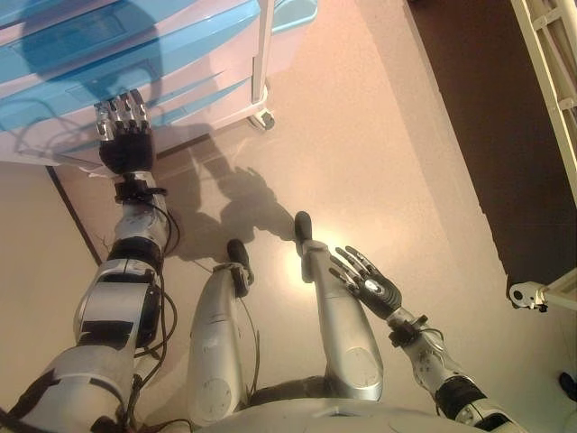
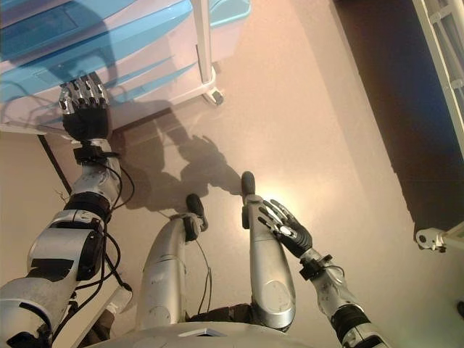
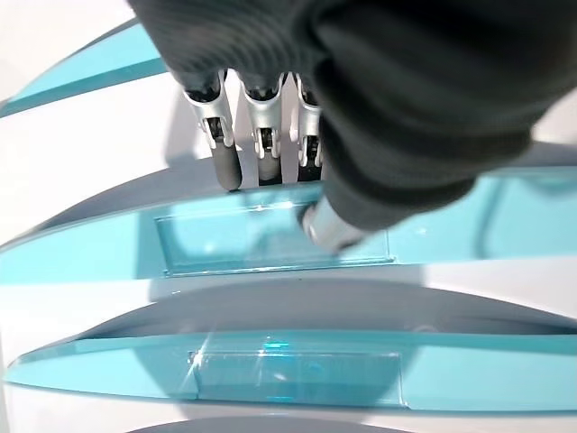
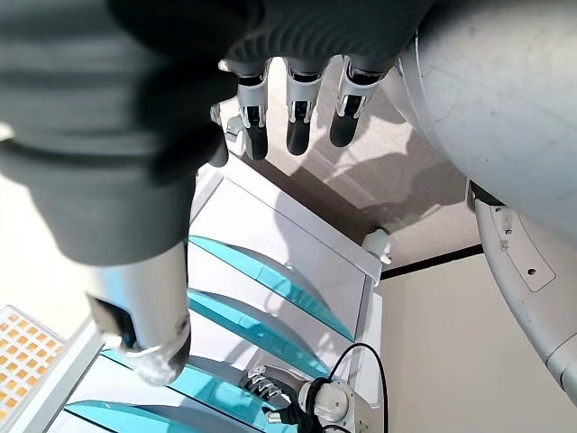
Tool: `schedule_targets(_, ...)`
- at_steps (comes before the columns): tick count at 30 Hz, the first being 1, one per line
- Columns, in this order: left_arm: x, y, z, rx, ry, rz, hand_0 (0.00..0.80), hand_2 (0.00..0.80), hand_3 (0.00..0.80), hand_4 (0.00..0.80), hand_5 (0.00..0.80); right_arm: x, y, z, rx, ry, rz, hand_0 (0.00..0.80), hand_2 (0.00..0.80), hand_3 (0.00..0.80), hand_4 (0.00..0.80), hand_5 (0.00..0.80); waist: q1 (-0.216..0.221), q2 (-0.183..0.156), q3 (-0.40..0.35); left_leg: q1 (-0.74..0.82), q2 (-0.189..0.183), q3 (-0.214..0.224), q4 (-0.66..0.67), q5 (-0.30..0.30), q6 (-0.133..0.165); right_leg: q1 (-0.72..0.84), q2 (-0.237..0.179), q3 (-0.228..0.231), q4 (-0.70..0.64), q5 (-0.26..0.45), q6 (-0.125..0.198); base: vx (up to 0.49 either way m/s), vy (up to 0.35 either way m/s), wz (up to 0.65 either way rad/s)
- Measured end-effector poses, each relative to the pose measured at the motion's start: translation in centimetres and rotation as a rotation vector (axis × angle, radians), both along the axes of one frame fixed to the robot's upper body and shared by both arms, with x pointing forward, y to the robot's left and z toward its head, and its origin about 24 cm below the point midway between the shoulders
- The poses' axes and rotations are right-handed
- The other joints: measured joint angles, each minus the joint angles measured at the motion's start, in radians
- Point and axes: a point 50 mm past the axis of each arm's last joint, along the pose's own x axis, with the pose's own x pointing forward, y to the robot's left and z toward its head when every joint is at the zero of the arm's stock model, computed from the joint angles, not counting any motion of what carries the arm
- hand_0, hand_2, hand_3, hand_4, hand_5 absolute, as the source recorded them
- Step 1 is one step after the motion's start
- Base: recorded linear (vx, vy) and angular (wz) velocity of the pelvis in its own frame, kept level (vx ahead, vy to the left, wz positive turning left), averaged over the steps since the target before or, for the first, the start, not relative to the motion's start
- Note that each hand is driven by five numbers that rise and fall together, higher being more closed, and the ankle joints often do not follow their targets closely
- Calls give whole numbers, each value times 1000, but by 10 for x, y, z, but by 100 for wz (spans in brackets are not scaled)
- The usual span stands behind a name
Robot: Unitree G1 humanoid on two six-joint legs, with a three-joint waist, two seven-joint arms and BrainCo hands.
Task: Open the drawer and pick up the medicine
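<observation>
A white drawer cabinet (image 1: 236, 108) with translucent blue drawer fronts (image 1: 135, 45) stands at the far left. All its drawers look shut. No medicine shows in any view. My left hand (image 1: 124, 135) is open and reaches up to the cabinet's front. In the left wrist view its straight fingers (image 3: 223, 162) rest at the top edge of one blue drawer front (image 3: 225, 244), with the thumb over that front. A second blue front (image 3: 297, 374) lies below it. My right hand (image 1: 368, 281) is open and empty, hanging low at the right, away from the cabinet.
The cabinet stands on casters (image 1: 263, 117). A white rack frame (image 1: 550, 72) runs along the far right, with a caster (image 1: 527, 295) below it. A dark floor strip (image 1: 478, 108) lies beside the pale floor. A black line (image 1: 77, 216) crosses the floor at the left.
</observation>
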Motion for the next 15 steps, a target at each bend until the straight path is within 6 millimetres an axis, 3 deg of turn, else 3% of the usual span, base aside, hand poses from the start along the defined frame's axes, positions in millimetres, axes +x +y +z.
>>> schedule_targets(15,-2,-1,-11,-9,41,-6,800,800,800,800,800,-1,-2,-2,-6,11,-5,0,0,0,0,0,1,0,0,34,-12,-1,-38,20,-6,25,-8,-3,-11,0,-1,0,0,1)
